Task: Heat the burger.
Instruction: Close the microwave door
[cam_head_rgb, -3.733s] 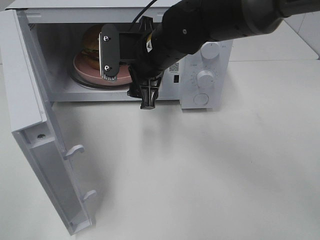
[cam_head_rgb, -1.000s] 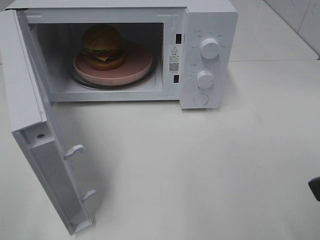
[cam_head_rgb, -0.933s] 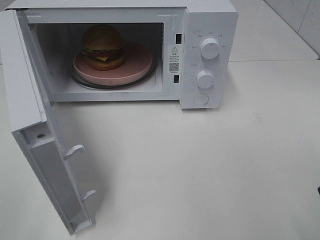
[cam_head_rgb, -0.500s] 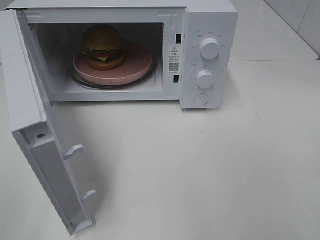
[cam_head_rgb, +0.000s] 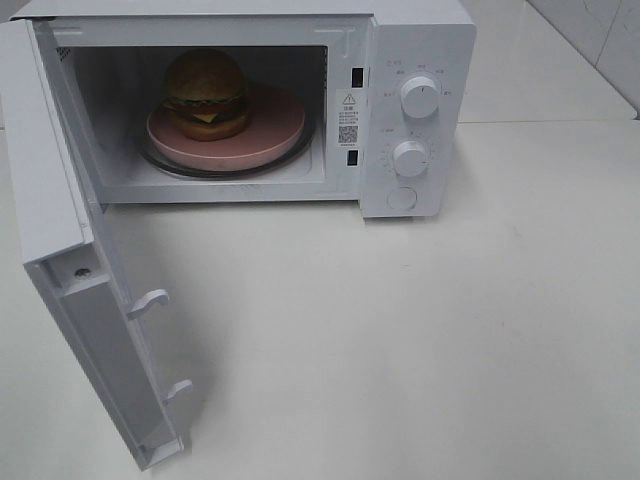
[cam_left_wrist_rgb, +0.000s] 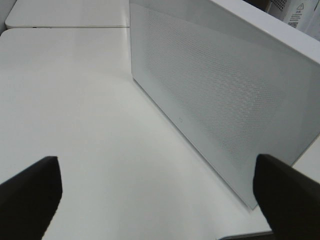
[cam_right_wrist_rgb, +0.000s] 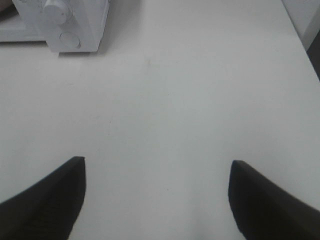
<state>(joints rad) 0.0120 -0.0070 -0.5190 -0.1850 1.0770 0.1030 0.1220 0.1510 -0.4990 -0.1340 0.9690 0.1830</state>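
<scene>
White tabletop (cam_head_rgb: 420, 330) filled most of the high view, with a white microwave (cam_head_rgb: 415, 40) along the upper edge and its door (cam_head_rgb: 60, 200) swung open toward the lower left. Inside the cavity, in the upper left of the frame, the burger (cam_head_rgb: 206, 92) sat on the left part of a pink plate (cam_head_rgb: 275, 130). From the left wrist, the left gripper (cam_left_wrist_rgb: 160, 200) stood released, its dark fingers (cam_left_wrist_rgb: 30, 195) wide apart and empty, near the door's perforated face. From the right wrist, the right gripper (cam_right_wrist_rgb: 155, 200) was likewise spread and empty over the tabletop, with the microwave's knob (cam_right_wrist_rgb: 56, 10) well apart from it.
</scene>
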